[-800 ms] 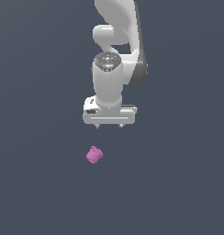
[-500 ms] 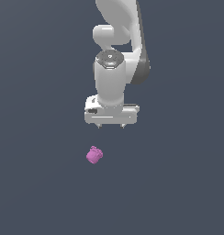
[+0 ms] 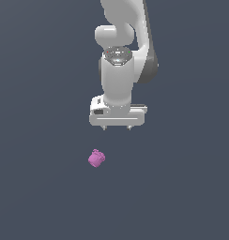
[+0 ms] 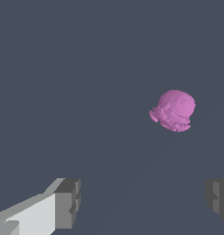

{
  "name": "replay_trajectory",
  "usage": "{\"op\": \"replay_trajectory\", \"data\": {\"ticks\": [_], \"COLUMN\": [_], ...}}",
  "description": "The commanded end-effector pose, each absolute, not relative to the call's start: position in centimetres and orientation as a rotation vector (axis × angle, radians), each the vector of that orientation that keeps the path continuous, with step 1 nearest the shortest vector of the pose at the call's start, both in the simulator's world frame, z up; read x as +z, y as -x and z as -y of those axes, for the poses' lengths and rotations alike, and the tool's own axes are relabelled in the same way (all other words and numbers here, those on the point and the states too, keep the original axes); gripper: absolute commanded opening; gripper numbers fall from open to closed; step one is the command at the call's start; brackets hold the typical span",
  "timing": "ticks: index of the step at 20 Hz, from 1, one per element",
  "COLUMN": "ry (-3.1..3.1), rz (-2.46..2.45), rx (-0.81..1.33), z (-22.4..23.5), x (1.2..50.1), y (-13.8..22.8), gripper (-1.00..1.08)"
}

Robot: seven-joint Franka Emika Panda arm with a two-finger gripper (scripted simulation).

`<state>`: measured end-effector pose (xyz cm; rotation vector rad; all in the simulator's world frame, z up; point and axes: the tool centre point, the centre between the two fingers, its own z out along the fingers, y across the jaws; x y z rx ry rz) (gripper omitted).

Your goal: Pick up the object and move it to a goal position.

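Observation:
The object is a tiny magenta-pink lumpy piece lying on the dark grey floor. In the exterior view it sits below my white gripper and a little toward the exterior view's left. The gripper is open and empty, its two short fingertips pointing down, apart from the object. In the wrist view the object shows as a rounded pink lump beyond the gap between my two grey fingertips, which stand wide apart. The gripper holds nothing.
The white arm rises above the gripper to the frame's upper edge. The floor is a plain dark grey surface with no other objects in sight.
The gripper has shifted slightly toward the exterior view's right, at about the same height. The object has not moved. The jaws stay open.

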<state>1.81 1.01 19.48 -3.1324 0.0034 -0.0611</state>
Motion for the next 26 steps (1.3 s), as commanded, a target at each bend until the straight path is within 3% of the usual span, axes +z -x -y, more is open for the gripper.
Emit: {"op": "replay_trajectory", "data": {"ticks": [1,26], "ry": [3.131,3.02], "rz": [-0.033,-0.861], "rx": [-0.058,-0.001], "z": [-0.7,8.4], "x": [19.2,9.4], "y": [-2.1,-8.3], "gripper": [1.0,1.0]}}
